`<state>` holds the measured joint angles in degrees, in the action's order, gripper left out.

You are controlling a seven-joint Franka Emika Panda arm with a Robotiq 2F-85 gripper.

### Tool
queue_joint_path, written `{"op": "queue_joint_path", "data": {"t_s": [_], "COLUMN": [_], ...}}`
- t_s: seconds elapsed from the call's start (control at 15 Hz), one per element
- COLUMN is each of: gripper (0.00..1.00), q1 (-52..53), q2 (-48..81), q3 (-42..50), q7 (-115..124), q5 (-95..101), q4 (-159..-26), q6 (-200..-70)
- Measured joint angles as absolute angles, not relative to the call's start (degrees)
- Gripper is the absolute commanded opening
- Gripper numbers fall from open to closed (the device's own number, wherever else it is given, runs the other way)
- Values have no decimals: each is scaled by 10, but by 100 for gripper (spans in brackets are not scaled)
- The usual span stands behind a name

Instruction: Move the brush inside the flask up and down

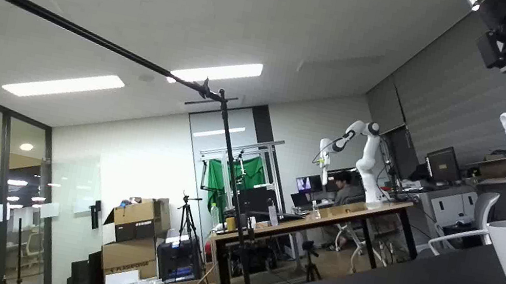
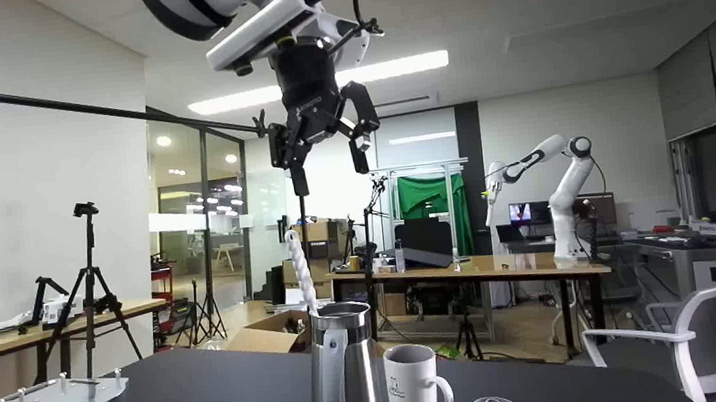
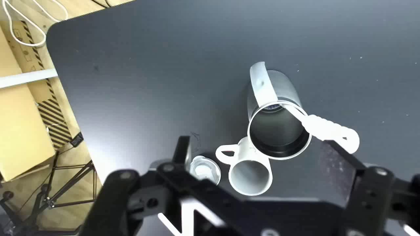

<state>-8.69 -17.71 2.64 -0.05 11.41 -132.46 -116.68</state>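
so, white spiral-handled brush tilted in grey flask; gripper spread apart.

My arm shows only in part at the top edge in an exterior view, upper jts cut off. Wrist is up high w/ the gripper hung below it, pointing dn & tilted a bit. I see the jaws spread wide in both exterior views. In the wrist view my fingers stand at the bottom, approx. level, one per side w/ a big gap btwn 'em, a bit blurry.
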Motion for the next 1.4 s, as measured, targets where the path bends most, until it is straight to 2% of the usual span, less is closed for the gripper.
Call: {"op": "queue_joint_path", "data": {"t_s": [0.87,1.4], "gripper": [100,100], "q1": [-83,-37], "q2": [-176,-169], "q3": [27,-5], "q7": [-1,-1], "q5": [115,125], "q4": [-1325,-1331], "q6": [-1170,-1233]}}
